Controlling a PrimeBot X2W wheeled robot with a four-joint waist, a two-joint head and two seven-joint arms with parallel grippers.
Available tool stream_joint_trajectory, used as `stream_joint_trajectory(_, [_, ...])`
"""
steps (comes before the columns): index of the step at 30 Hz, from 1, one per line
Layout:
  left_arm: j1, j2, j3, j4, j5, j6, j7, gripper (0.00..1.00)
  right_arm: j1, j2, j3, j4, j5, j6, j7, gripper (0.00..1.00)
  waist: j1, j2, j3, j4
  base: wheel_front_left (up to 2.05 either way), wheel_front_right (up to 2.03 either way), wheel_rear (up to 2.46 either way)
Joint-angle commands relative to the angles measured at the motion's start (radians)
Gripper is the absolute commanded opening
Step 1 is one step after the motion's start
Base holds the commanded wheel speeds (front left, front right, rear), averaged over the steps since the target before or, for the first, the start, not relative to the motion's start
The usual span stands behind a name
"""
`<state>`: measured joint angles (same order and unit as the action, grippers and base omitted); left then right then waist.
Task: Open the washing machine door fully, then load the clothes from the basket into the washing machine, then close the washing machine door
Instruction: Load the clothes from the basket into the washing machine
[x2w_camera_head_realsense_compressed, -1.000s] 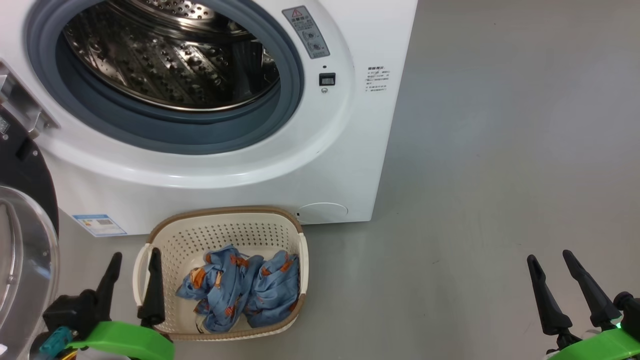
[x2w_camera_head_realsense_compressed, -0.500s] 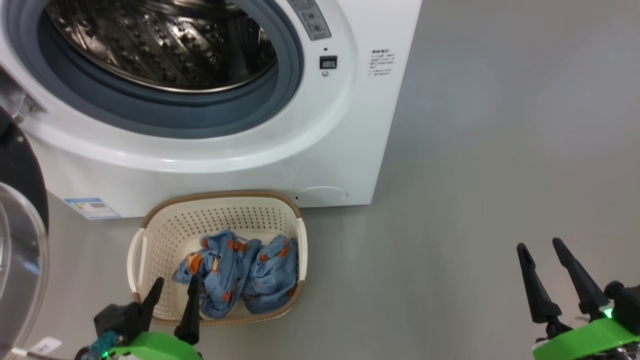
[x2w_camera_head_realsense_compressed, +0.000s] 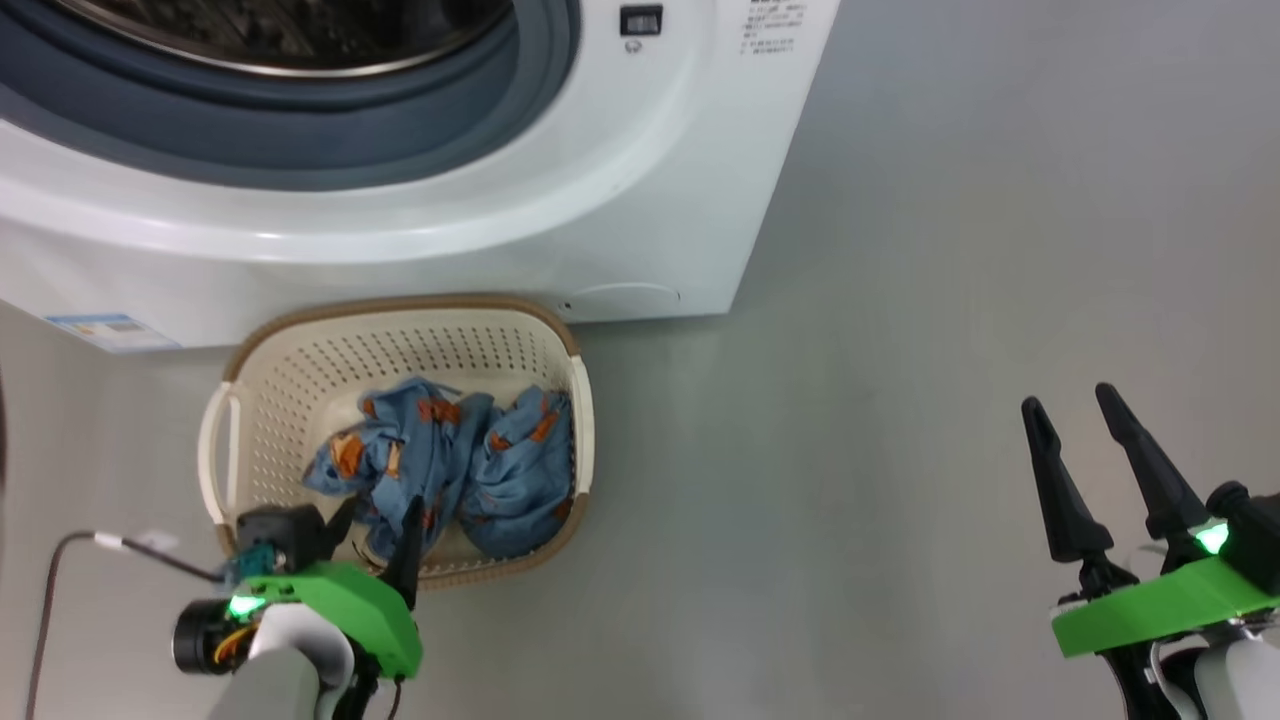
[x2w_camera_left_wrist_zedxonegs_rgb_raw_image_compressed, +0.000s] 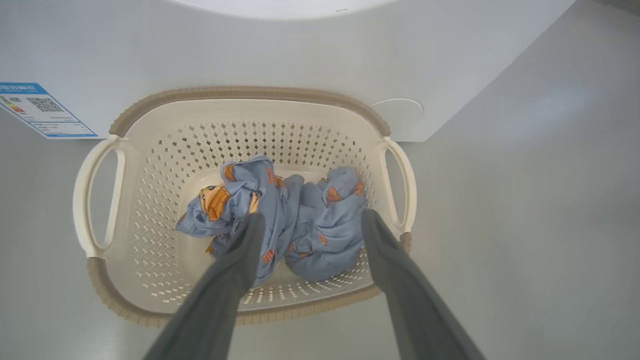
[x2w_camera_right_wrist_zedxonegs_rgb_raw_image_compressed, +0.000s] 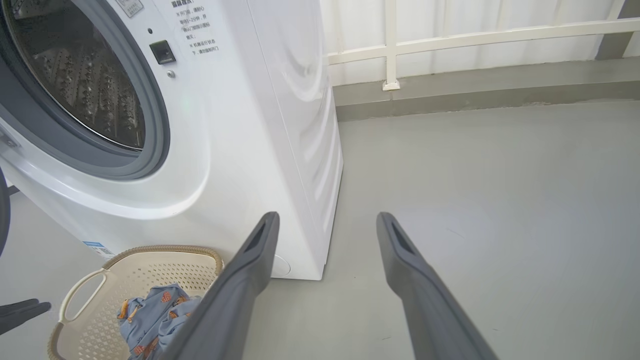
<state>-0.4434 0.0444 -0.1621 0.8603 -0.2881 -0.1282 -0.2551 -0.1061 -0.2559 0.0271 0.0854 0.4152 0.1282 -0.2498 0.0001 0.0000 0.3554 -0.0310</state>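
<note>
The left gripper (x2w_camera_head_realsense_compressed: 378, 512) has its jaws spread wide and empty over the clothes (x2w_camera_head_realsense_compressed: 470, 465), which lie heaped in the basket (x2w_camera_head_realsense_compressed: 395, 304). The right gripper (x2w_camera_head_realsense_compressed: 1068, 402), also spread and empty, is well to the basket's right, above the floor (x2w_camera_head_realsense_compressed: 850, 400). The washing machine (x2w_camera_head_realsense_compressed: 600, 220) stands just behind the basket.

Blue-grey clothes (x2w_camera_left_wrist_zedxonegs_rgb_raw_image_compressed: 280, 215) with orange motifs, cream basket (x2w_camera_left_wrist_zedxonegs_rgb_raw_image_compressed: 150, 210) with brown rim, white washing machine (x2w_camera_head_realsense_compressed: 600, 210)
</note>
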Motion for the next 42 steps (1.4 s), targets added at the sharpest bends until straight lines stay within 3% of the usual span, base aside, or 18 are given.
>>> stream_joint_trajectory(1, [-0.06,0.017,0.023,0.051,0.019,0.002,-0.007,1.0,-0.024,-0.011,0.03,-0.027,0.005,0.003,-0.012,1.0,-0.0001,0.0,0.073,-0.022,0.0,0.0,0.0])
stream_joint_trajectory(12, [-0.288,0.034,-0.013,0.358,0.065,0.04,-0.006,1.0,-0.108,-0.003,0.046,-0.039,0.01,0.003,-0.012,1.0,-0.0001,0.0,0.194,-0.054,0.0,0.0,0.0])
stream_joint_trajectory(22, [-0.414,0.058,-0.026,0.416,0.067,0.084,0.029,1.0,-0.17,-0.006,0.052,-0.061,0.011,0.003,-0.012,1.0,-0.0001,0.0,0.302,-0.054,0.0,0.0,0.0])
stream_joint_trajectory(42, [-0.519,0.119,-0.019,0.43,0.036,0.182,0.097,1.0,-0.231,-0.006,0.081,-0.109,0.018,0.003,-0.012,1.0,-0.0001,0.0,0.421,-0.07,0.0,0.0,0.0])
